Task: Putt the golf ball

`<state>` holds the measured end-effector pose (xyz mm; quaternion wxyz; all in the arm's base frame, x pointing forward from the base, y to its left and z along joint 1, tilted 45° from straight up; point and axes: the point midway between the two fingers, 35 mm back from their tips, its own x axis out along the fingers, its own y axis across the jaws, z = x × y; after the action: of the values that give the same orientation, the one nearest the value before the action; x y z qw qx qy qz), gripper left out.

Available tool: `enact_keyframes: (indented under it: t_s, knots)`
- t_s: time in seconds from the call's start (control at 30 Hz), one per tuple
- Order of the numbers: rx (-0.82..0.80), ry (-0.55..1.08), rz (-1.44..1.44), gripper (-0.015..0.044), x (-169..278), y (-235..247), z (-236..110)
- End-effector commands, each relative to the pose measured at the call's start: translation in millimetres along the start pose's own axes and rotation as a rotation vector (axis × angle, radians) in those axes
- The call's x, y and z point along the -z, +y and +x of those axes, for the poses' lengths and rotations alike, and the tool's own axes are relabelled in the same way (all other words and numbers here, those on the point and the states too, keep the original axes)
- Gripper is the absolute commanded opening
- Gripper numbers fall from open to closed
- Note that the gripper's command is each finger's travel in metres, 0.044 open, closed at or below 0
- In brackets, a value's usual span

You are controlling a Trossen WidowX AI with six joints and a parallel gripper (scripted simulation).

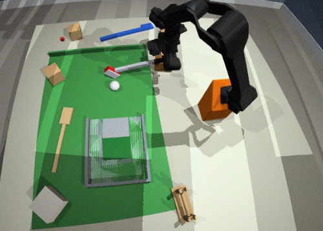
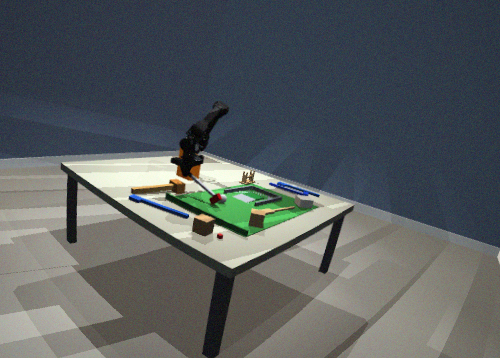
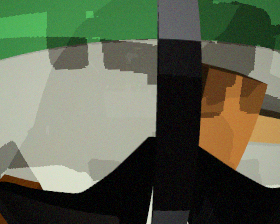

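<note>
the end effector (image 1: 159,60) is clamped on the grey shaft of the red putter (image 1: 128,67), at the green mat's (image 1: 81,102) edge. the shaft's long axis runs out across the mat, red head just behind the golf ball (image 1: 114,85). a good stroke likely needs a square face and a firm push toward the ramp (image 1: 115,127).

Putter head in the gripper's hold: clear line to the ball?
Probably yes. The gripper is shut on the putter shaft, its red head just behind the ball on the mat, nothing between them.
</note>
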<state>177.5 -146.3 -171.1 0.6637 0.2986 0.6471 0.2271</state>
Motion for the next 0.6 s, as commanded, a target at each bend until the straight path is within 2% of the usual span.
enact_keyframes:
  t_s: [0.0,0.43,0.57]
  knots:
    - [0.003,-0.009,0.001,0.0000,-1,-13,-1]
    - [-0.002,-0.005,0.003,0.0000,0,-8,1]
    - [0.003,-0.006,0.004,0.0000,-8,37,-4]
